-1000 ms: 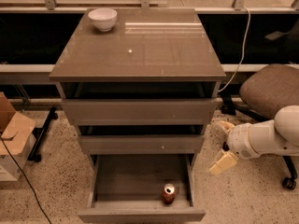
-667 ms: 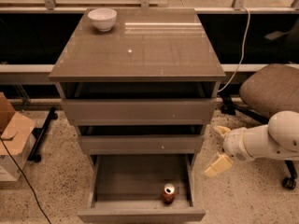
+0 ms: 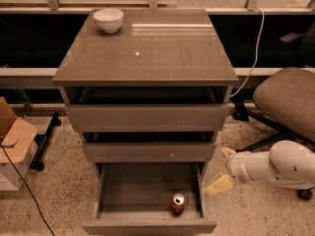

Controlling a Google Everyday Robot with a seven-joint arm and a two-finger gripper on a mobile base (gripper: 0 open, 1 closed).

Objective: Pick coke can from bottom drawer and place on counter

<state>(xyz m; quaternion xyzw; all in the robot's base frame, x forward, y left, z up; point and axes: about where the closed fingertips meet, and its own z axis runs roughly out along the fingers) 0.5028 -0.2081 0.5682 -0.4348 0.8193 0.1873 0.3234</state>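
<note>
The coke can [image 3: 177,203] stands upright inside the open bottom drawer [image 3: 147,225], near its front right corner. The counter [image 3: 157,53] is the glossy top of the cabinet above. My gripper [image 3: 223,169] is open, its two cream fingers [image 3: 219,185] spread apart. It hangs just right of the drawer's right wall, to the upper right of the can and apart from it. The white arm reaches in from the right.
A white bowl [image 3: 108,19] sits at the counter's back left corner. The two upper drawers [image 3: 147,117] are pulled out a little. An office chair [image 3: 288,100] stands to the right, behind the arm. A cardboard box [image 3: 12,141] and a cable lie on the floor at the left.
My arm and gripper have moved left, closer to the right side of the open bottom drawer. The can and the drawers have not moved.
</note>
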